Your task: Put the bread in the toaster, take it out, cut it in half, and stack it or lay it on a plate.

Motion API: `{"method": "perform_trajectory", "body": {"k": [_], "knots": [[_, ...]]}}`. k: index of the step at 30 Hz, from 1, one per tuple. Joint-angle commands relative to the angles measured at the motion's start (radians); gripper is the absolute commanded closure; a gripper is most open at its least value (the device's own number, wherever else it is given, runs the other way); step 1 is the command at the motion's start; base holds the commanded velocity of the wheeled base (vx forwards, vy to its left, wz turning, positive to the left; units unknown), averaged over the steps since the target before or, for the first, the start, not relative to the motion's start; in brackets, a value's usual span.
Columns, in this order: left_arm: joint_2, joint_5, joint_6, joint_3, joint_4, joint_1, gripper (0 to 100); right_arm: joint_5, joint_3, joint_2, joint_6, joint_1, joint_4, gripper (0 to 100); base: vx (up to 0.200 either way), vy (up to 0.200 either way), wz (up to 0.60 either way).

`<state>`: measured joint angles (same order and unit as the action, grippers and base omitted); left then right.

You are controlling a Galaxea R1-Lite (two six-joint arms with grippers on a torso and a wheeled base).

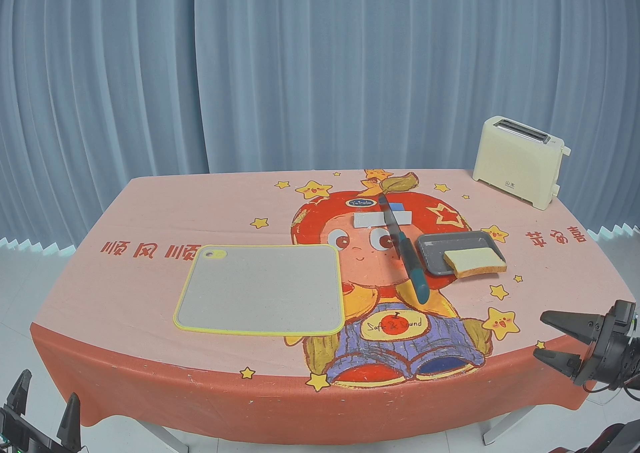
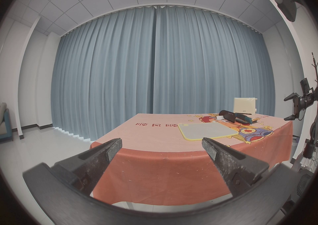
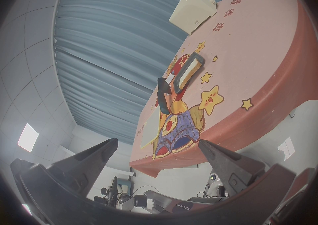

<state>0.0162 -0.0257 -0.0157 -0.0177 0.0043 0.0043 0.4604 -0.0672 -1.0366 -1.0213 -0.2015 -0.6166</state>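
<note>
A slice of bread lies on a dark grey tray at the right of the table; both show again as bread on the tray. A cream toaster stands at the back right corner, also seen as the toaster and toaster. A teal-handled knife lies beside the tray. A grey cutting board with yellow rim lies in the middle-left. My left gripper stands open just off the table's front left edge, above table height. My right gripper stands open off the front right edge.
The table carries a pink cartoon-print cloth. A small white and blue card lies behind the knife. Blue curtains close off the back. Bare cloth lies left of the cutting board and along the front edge.
</note>
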Motion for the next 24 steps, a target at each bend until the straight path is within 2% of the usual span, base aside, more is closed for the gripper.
{"method": "perform_trajectory", "body": {"k": [1,16,18,19,21,24], "knots": [[-0.016,0.0,0.0,0.018,0.0,0.0,0,0.004,0.037,-0.033,0.0,-0.018,-0.049,0,0.0,0.0,0.0],[-0.016,0.0,-0.001,0.018,-0.001,0.0,0,0.003,-0.009,-0.177,-0.011,-0.01,-0.138,0,0.0,0.0,0.0],[-0.016,0.0,-0.001,0.018,-0.001,0.0,0,0.003,-0.026,-0.192,-0.025,-0.01,-0.138,0,0.0,0.0,0.0],[-0.016,0.0,0.0,0.018,-0.001,0.0,0,0.003,-0.046,-0.204,-0.051,-0.013,-0.138,0,0.0,0.0,0.0],[-0.016,0.0,0.0,0.018,-0.001,0.0,0,0.003,-0.065,-0.217,-0.072,-0.013,-0.138,0,0.0,0.0,0.0],[-0.016,0.0,-0.001,0.018,0.0,0.0,0,0.001,-0.089,-0.232,-0.091,-0.013,-0.138,0,0.0,0.0,0.0]]}}
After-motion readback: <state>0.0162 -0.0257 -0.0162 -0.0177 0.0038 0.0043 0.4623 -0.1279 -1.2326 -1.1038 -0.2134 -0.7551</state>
